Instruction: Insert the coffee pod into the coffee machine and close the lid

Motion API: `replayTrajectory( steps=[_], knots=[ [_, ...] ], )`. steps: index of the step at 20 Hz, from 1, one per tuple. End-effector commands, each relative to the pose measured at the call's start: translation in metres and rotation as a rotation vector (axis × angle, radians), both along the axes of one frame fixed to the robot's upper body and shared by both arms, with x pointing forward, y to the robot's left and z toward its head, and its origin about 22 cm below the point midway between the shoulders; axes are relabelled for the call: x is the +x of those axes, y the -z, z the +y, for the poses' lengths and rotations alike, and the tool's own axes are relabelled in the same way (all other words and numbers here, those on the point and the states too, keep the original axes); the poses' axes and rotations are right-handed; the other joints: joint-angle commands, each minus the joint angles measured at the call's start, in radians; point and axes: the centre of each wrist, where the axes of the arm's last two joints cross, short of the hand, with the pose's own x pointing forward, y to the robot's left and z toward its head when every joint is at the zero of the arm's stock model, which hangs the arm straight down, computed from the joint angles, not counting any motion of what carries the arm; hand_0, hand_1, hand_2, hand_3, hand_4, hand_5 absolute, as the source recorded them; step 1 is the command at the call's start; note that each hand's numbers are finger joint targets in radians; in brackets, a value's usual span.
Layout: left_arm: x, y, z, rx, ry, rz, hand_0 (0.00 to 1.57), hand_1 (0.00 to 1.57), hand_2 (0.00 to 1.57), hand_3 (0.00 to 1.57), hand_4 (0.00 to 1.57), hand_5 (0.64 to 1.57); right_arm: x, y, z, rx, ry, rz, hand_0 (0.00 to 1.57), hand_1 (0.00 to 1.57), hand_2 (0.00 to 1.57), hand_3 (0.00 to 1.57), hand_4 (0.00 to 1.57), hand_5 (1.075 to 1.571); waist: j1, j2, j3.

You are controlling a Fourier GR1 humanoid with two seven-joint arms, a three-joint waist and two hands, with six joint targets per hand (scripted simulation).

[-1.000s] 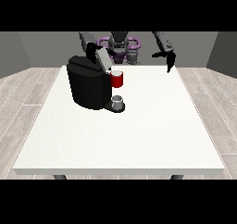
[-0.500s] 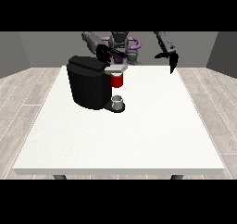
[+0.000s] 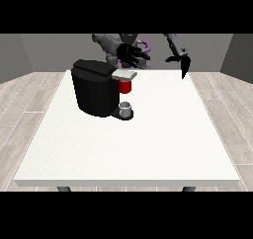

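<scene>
- We see a big white bench [image 3: 128, 149] with a black coffee machine [image 3: 94, 87] standing on its far part, toward the view's left.
- The hand at the view's left [image 3: 129, 55] hangs just above and behind the machine's front part. Its fingers [image 3: 136, 62] are spread out wide and straight, like a fan. They hold nothing that we can see.
- Right below those fingers is the machine's light grey lid part [image 3: 126, 75], sticking out to the front. We cannot tell if the fingers touch it or only hang close over it.
- Under that lid part there is a red thing at the machine [image 3: 125, 86].
- Lower down, at the foot of the machine, sits a small grey thing [image 3: 126, 107] on the machine's black base. We cannot tell if it is the coffee pod or a cup.
- The hand at the view's right [image 3: 182, 60] is up in the air, well apart from the machine and over the far edge of the bench. Its fingers [image 3: 184, 70] point down and look bent. It holds nothing and touches nothing.
</scene>
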Motion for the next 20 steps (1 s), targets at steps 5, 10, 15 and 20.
replayTrajectory(
  steps=[5,10,15,20],
  knots=[
    [-0.004,0.006,-0.011,-0.005,0.022,-0.007,0.0,0.0,0.0,0.0,0.39,1.571,0.012,-0.04,0.019,-0.01,-0.05,-0.048,0.0,0.0,0.0,0.0,0.38,1.571,0.036,-0.008,0.0002],
    [-0.011,0.016,-0.026,-0.015,0.065,0.023,0.0,0.0,0.0,0.0,0.27,1.571,-0.005,0.009,0.025,0.001,-0.094,0.007,0.0,0.0,0.0,0.0,0.39,1.571,0.042,-0.043,0.0003],
    [-0.019,0.028,-0.01,-0.014,0.028,0.039,0.0,0.0,0.0,0.0,0.17,1.571,-0.026,0.037,0.036,-0.068,-0.249,0.005,0.0,0.0,0.0,0.0,0.49,1.571,0.012,-0.054,0.0003],
    [-0.014,0.029,-0.006,-0.013,0.023,0.034,0.0,0.0,0.0,0.0,0.17,1.571,-0.075,0.079,0.049,0.037,-0.467,0.029,0.0,0.0,0.0,0.0,0.46,1.571,0.007,-0.059,0.0005]
  ],
)
